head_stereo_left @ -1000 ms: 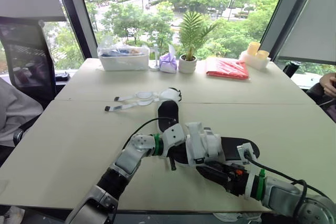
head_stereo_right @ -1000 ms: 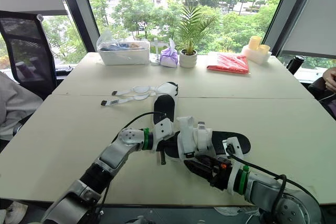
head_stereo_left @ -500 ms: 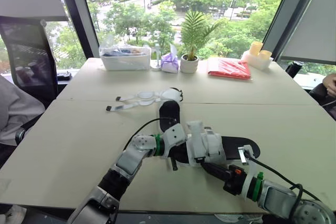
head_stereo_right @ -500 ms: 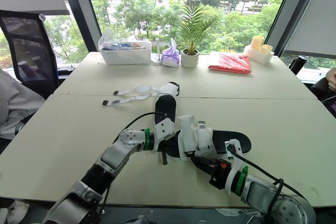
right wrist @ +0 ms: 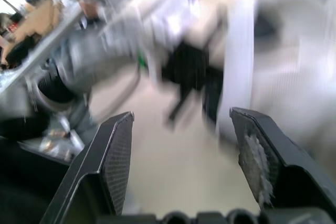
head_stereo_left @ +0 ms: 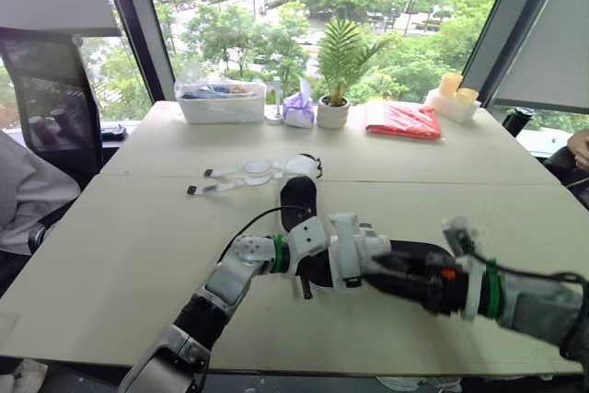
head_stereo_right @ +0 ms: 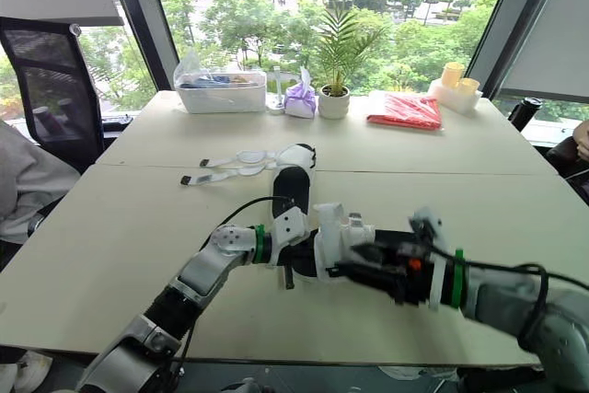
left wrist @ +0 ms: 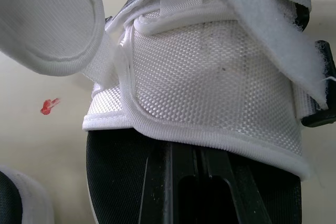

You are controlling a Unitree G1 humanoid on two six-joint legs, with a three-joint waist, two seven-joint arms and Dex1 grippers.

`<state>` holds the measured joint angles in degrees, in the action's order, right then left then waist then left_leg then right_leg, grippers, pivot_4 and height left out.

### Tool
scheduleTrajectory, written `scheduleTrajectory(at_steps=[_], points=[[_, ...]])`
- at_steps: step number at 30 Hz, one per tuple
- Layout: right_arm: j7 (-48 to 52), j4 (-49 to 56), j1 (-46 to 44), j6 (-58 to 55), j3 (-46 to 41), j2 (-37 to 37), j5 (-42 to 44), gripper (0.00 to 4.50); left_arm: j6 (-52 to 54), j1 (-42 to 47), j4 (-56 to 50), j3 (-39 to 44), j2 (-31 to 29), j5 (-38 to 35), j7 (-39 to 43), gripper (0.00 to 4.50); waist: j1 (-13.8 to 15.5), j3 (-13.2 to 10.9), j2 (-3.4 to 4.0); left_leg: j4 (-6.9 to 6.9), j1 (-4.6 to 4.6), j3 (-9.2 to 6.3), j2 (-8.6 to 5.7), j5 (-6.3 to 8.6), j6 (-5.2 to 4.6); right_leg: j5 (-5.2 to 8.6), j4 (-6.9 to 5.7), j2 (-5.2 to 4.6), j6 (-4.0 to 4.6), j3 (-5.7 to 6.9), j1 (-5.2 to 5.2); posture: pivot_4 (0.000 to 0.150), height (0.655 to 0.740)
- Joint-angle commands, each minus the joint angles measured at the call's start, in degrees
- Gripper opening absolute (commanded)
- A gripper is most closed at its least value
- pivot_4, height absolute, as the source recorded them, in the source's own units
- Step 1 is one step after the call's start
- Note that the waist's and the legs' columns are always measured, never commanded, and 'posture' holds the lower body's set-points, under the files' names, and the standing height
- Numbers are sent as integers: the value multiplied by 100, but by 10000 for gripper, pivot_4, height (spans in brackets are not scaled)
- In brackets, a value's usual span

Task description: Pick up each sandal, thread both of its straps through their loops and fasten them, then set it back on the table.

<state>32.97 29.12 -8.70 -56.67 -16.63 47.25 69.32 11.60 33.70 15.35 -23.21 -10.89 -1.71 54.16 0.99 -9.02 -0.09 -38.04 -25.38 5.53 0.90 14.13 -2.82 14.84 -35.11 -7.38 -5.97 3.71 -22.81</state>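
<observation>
- Left gripper (head_stereo_left: 305, 269) pinches the near sandal (head_stereo_left: 354, 248) by its sole at the middle of the table (head_stereo_left: 138, 227).
- Right gripper (right wrist: 182, 121), fingers spread, has swung up beside it. Strap threading looks imminent.
- The far sandal (head_stereo_left: 296, 198) lies unfastened.

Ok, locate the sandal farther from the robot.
Head views: the far sandal lies on the table beyond the near sandal, straps trailing to the robot's left.

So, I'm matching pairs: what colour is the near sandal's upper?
White sandal upper, black sole; left wrist view shows it best.
</observation>
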Motion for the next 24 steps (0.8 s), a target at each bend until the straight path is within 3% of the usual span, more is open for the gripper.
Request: scheduleTrajectory(at_steps=[1, 7, 13, 16, 21, 24], points=[[42, -485, -556, 147, 381, -119, -440, 32641, 43, -84, 210, -197, -6, 135, 73, 0, -9, 0, -1, 0, 1, 0, 0, 1, -2, 0, 1, 0, 0, 2, -9, 1500, 7400], [670, -1306, -1285, 303, 1195, -248, -1293, 32641, 88, -140, 121, -167, 3, 138, -19, 0, -7, 0, 0, -1, -4, 9, -9, 3, -8, -1, 0, -13, -1, 2, 2, 1500, 7400], [1037, -1661, -1559, 183, 1394, -470, -1466, 32641, 157, -246, -9, -128, -45, 127, -132, 0, -18, 1, 0, -2, -2, 12, -10, 4, -10, -2, -2, -17, -3, 2, 3, 1500, 7400], [972, -1690, -1622, 17, 1247, -654, -1281, 24754, 182, -301, -76, -146, -61, 128, -155, 0, -24, 1, 0, -2, -2, 11, -10, 4, -9, -2, -3, -18, -4, 2, 3, 1500, 7400], [970, -1592, -1613, -183, 1185, -757, -1270, 640, 201, -321, -108, -169, -59, 123, -171, 0, -25, 1, 1, -1, -2, 11, -10, 5, -8, -2, -3, -20, -4, 2, 3, 1500, 7400], [988, -1447, -1491, -218, 1212, -714, -1363, 640, 182, -285, -81, -179, -50, 128, -158, 0, -25, 1, 1, -1, -2, 11, -10, 5, -8, -2, -3, -20, -3, 2, 2, 1500, 7400]])
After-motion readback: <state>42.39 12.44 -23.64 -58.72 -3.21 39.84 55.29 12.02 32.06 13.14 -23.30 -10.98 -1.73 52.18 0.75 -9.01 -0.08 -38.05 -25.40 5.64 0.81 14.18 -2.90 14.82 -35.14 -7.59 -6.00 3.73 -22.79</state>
